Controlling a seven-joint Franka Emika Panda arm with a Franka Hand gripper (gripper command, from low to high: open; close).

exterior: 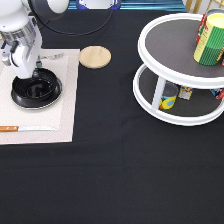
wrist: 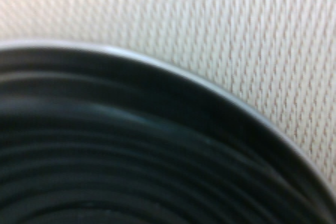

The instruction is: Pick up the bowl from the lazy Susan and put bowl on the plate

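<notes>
Bowl point(exterior: 37, 89), black and ribbed, sits on the silver plate point(exterior: 20, 104), whose rim shows around it, on a pale placemat point(exterior: 65, 107) at the exterior view's left. Gripper point(exterior: 26, 74) is at the bowl's upper-left rim; its jaws are partly spread and opening. Wrist view shows ribbed bowl wall point(wrist: 112, 165), a thin plate edge point(wrist: 225, 95) and woven mat point(wrist: 247, 50). Lazy Susan point(exterior: 165, 112) stands well apart at the right, a yellow can point(exterior: 211, 39) on its top tier. Wooden coaster point(exterior: 95, 56) lies between.

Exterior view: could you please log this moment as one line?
bowl: on plate | gripper: at bowl's rim | lazy Susan: without bowl
</notes>
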